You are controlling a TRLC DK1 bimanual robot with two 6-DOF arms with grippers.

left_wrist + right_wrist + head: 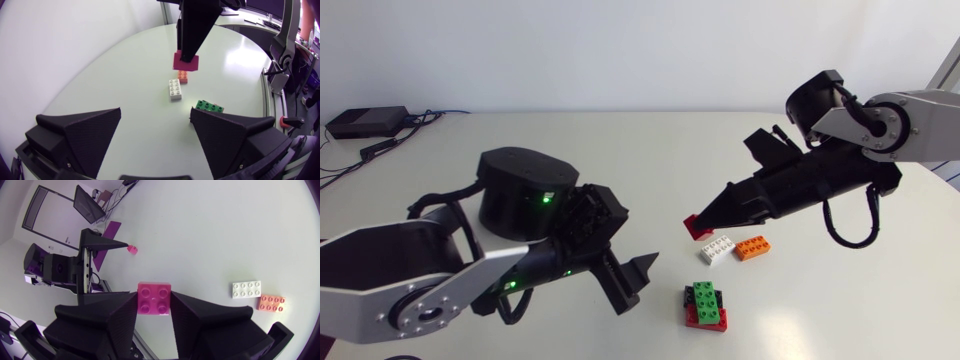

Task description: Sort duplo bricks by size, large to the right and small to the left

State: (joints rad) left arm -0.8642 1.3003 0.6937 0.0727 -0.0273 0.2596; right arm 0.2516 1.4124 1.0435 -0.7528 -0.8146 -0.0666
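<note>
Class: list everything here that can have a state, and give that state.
left gripper: open, empty.
right gripper: shut on small red brick.
small red brick: gripped.
white brick: loose on table.
orange brick: loose on table.
green brick: stacked on lower red brick.

Table: was white, smooth, with a curved edge.
Light: was soft and even, leaving faint shadows.
Far left corner: held a black box with cables.

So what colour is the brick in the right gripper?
Pinkish red brick, clearest in the right wrist view.
</note>
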